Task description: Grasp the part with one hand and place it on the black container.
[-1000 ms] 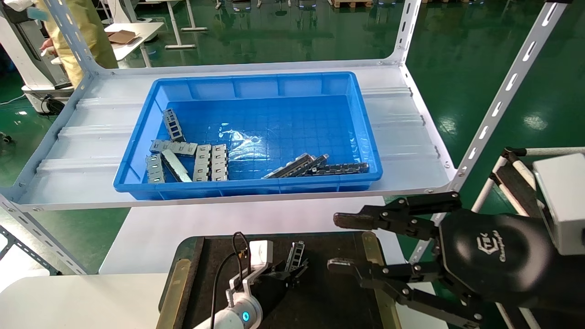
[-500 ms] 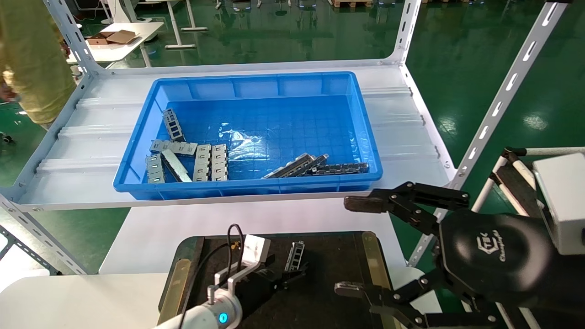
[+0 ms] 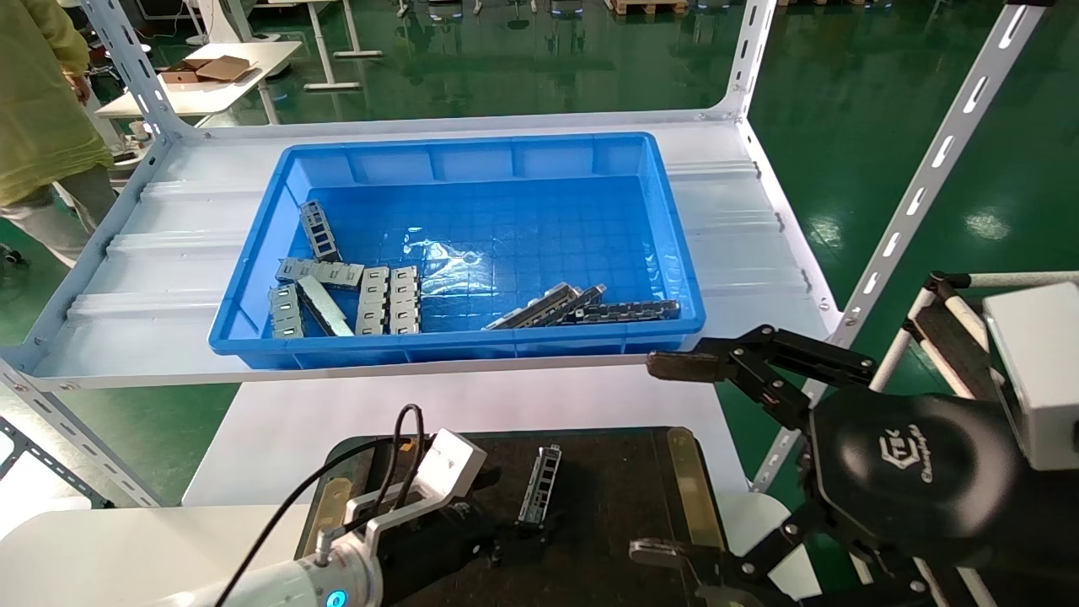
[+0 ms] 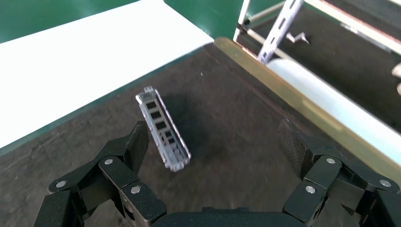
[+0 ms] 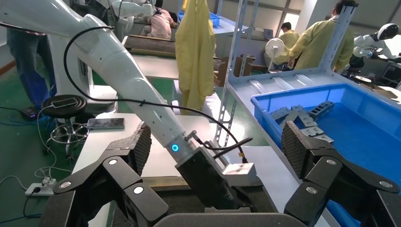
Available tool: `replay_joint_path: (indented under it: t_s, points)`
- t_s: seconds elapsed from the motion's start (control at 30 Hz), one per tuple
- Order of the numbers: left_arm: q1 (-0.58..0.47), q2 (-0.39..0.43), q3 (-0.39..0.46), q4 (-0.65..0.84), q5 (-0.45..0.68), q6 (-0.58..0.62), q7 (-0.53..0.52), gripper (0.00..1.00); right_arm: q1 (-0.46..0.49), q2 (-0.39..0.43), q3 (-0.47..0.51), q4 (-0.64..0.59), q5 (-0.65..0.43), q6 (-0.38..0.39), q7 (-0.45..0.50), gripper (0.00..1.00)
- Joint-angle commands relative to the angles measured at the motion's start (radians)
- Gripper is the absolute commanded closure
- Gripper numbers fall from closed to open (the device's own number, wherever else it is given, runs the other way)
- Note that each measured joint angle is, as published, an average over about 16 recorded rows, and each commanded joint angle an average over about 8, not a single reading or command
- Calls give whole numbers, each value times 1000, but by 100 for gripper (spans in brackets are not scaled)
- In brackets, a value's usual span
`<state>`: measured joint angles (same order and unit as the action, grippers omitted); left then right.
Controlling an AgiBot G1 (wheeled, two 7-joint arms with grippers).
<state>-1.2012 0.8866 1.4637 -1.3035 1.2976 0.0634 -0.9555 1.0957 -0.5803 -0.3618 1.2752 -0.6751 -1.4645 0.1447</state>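
Note:
The part [image 3: 539, 485], a slim silver-grey channel bar with rectangular cut-outs, lies free on the black container [image 3: 615, 506], a flat dark tray with brass strips [image 3: 687, 489]. My left gripper [image 3: 514, 539] is open just in front of the part, low over the tray. In the left wrist view the part [image 4: 163, 135] lies on the tray [image 4: 236, 109] between the spread fingers of the gripper [image 4: 213, 142], close to one finger [image 4: 135, 144] and not gripped. My right gripper [image 3: 666, 459] hangs wide open and empty at the tray's right edge; it also shows in the right wrist view [image 5: 215, 146].
A deep blue bin [image 3: 472, 152] stands on the white shelf [image 3: 742, 253] behind the tray, holding several more silver parts [image 3: 337, 291] and a dark chain-like strip [image 3: 628, 310]. Slotted shelf posts [image 3: 927, 177] rise at the right. A person in yellow [image 3: 42, 101] stands far left.
My left gripper let go of the part, which now lies on the tray, and drew back toward me and to the left. My right gripper opened wider.

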Motion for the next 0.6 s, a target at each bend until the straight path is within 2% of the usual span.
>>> replay_joint_path:
  t_s: [0.03, 0.2, 0.33, 0.6]
  points:
    - [-4, -29, -9, -30, 10, 26, 13, 0, 0, 0, 0, 0, 0, 0, 0, 0]
    - [-18, -73, -42, -48, -13, 117, 54, 0, 0, 0, 0, 0, 0, 0, 0, 0]
    - [-33, -103, -82, -55, -69, 241, 117, 0, 0, 0, 0, 0, 0, 0, 0, 0]
    - [-35, -173, -204, -48, -287, 592, 386, 0, 0, 0, 0, 0, 0, 0, 0, 0]
